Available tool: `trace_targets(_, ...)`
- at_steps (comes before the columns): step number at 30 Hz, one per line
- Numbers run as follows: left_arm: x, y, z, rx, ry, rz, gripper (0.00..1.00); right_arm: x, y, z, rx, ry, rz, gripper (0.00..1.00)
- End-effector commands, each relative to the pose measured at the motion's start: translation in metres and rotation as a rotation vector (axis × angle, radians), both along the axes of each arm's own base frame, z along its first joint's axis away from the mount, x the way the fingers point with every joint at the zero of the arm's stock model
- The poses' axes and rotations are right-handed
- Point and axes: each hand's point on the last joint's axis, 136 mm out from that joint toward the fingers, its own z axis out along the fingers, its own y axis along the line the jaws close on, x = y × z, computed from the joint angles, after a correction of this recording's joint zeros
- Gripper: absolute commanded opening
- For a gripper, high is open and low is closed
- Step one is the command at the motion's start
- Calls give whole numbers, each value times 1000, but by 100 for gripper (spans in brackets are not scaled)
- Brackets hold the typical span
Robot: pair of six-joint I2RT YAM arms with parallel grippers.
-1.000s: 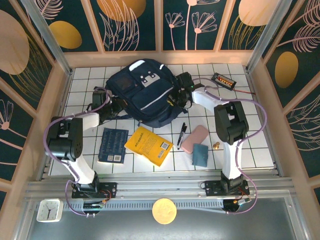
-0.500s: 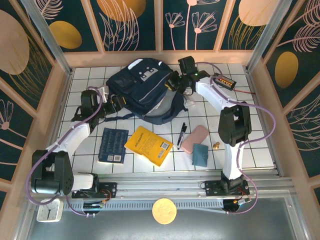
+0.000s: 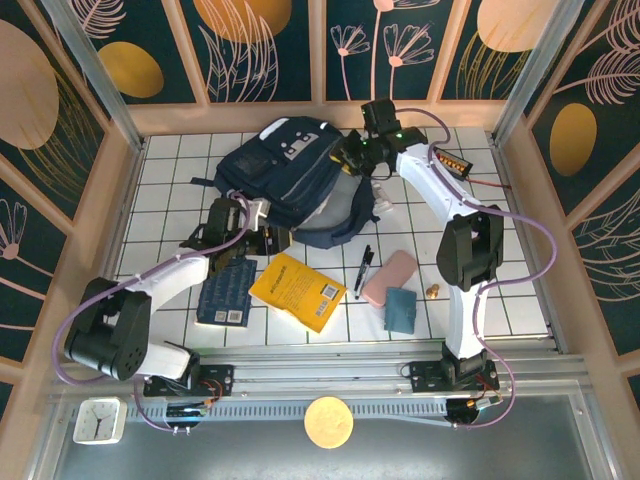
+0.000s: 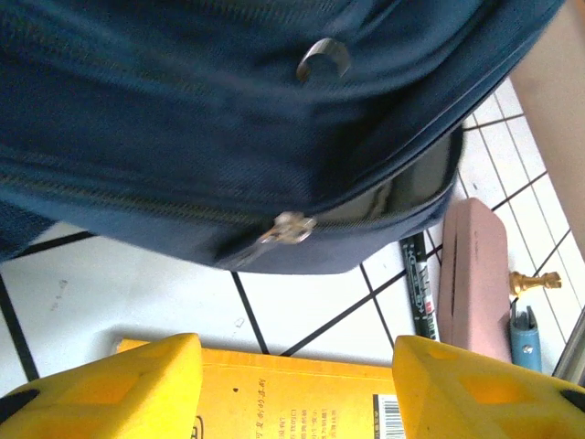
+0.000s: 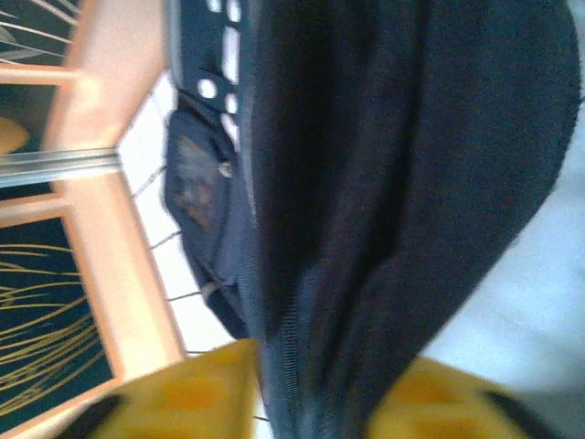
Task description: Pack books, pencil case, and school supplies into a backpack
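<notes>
The navy backpack [image 3: 290, 180] lies at the back of the tiled table. My right gripper [image 3: 350, 157] is at its far right edge, and in the right wrist view a fold of backpack [image 5: 366, 183] fabric hangs between the parted fingers of the right gripper [image 5: 320, 389]. My left gripper [image 3: 265, 238] is open at the bag's near edge, over the yellow book [image 3: 298, 291]. The left gripper [image 4: 297, 370] holds nothing, with the yellow book [image 4: 292, 402] below it and a zipper pull [image 4: 288, 227] ahead. The navy book [image 3: 225, 290], pen [image 3: 363, 270], pink pencil case [image 3: 389, 277] and teal item [image 3: 401, 309] lie on the tiles.
A small brass piece [image 3: 433, 291] stands right of the pencil case. A black tray with orange pieces [image 3: 446, 160] sits at the back right. Wooden walls [image 3: 120, 200] close in both sides. A clock [image 3: 97, 420] lies beyond the near rail.
My left gripper swung from the backpack's left side to its near edge, above the yellow book. My right gripper moved farther back and its jaws parted around the fabric.
</notes>
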Motion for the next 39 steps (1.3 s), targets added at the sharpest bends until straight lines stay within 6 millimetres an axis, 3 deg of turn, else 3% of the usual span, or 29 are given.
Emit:
trace_targets(1, 7, -2, 5, 7, -52, 0, 58, -29, -51, -53, -184, 139, 38, 84)
trace_targets(4, 9, 0, 1, 19, -40, 17, 58, -56, -73, -89, -213, 211, 69, 96)
trace_targets(7, 15, -3, 0, 12, -32, 19, 58, -69, -71, -113, -156, 241, 88, 99)
trace_targets(9, 19, -3, 0, 17, -27, 25, 58, -66, -63, -121, -123, 219, 93, 99)
trace_targets(14, 22, 1, -6, 61, -14, 33, 58, -51, -45, -129, -57, 176, 92, 99)
trace_targets(20, 22, 4, -9, 80, -5, 49, 59, -41, -37, -120, -13, 120, 73, 98)
trace_targets(30, 30, 2, -14, 97, 11, 44, 58, -30, -28, -153, 42, 146, 30, 88)
trace_targets(32, 30, 3, -15, 104, 16, 43, 58, -30, -29, -160, 37, 160, 20, 80)
trace_targets(33, 29, 4, -16, 111, 19, 45, 58, -30, -30, -163, 32, 167, 14, 70)
trace_targets(37, 26, 15, -17, 128, 27, 66, 58, -26, -31, -157, 25, 152, -8, 3)
trace_targets(39, 25, 24, -17, 126, 27, 85, 58, -22, -31, -148, 21, 139, -12, 0)
